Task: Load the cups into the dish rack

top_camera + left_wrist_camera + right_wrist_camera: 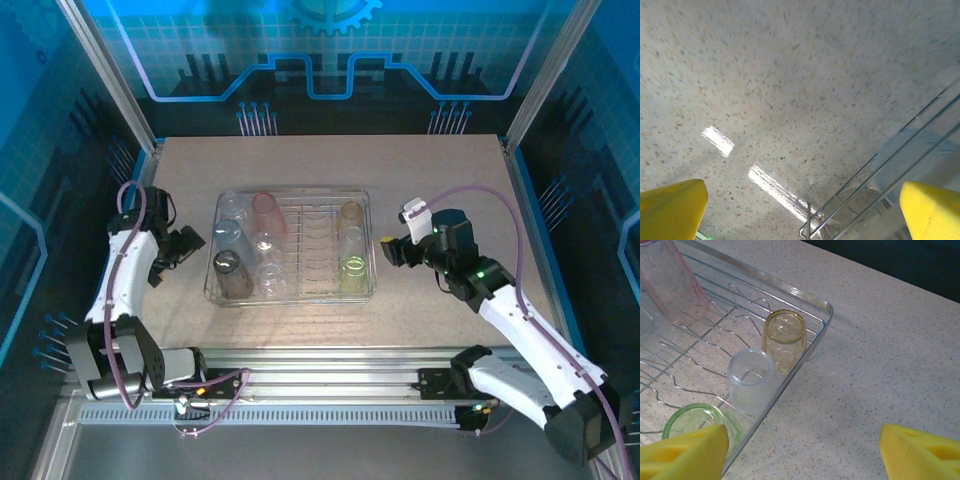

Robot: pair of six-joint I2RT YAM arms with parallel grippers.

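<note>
The silver wire dish rack [311,246] lies mid-table with several cups in it. On its left side stand a pink cup [268,212], a pale blue cup [228,238] and a smoky grey cup [231,274]. Along its right edge stand an amber cup [351,213] [784,337], a clear cup [751,380] and a green cup [353,270] [694,423]. My left gripper [188,244] [805,215] is open just left of the rack, over bare table by the rack corner [840,205]. My right gripper [391,250] [800,455] is open just right of the rack, nothing between its fingers.
The speckled tabletop [440,180] runs free on the right of the rack rim [805,295] and behind it. Metal frame posts [520,120] and blue walls bound the table. An aluminium rail [330,380] crosses the near edge.
</note>
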